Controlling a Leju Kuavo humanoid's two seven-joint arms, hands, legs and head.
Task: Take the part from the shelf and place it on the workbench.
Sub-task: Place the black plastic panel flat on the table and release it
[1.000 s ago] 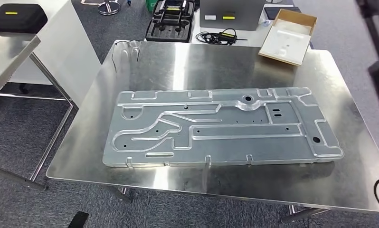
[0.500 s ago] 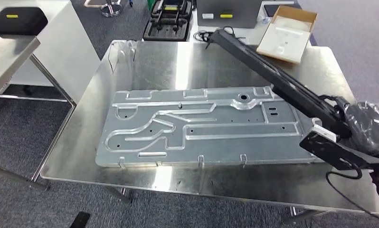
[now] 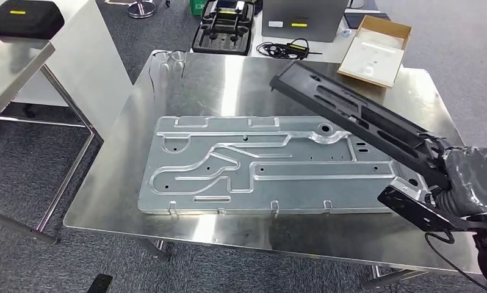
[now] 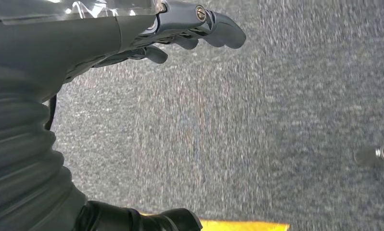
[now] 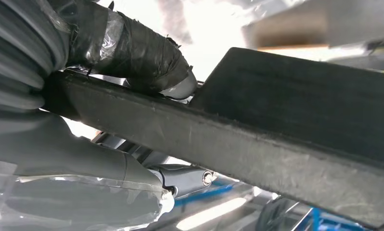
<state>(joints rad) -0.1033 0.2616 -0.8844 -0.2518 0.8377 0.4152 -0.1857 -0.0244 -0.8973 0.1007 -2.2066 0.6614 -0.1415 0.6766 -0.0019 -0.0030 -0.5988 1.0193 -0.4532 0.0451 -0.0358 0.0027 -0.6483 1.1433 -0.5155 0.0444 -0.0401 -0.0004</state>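
Observation:
A long black slotted part (image 3: 351, 116) slants above the steel workbench (image 3: 229, 79), its far end over the table's back middle. My right hand (image 3: 470, 183), wrapped in dark tape and plastic, grips its near end at the table's right front corner. A black bracket (image 3: 412, 207) on my right wrist sits under that end. The part crosses over the right end of a large stamped metal panel (image 3: 259, 165) lying flat on the bench. In the right wrist view the thumb (image 5: 147, 53) presses on the part's edge (image 5: 276, 125). My left hand (image 4: 180, 29) hangs over grey carpet, fingers loosely apart and holding nothing.
A cardboard box with white foam (image 3: 375, 52) lies at the back right corner. Behind the bench are a black tool case (image 3: 226, 27) and cables (image 3: 287, 47). A second steel table (image 3: 9, 67) with a black case (image 3: 24, 18) stands at the left.
The black part and my right hand came into view from the right. Since half a second ago its far end has drawn back over the table. The camera has shifted slightly.

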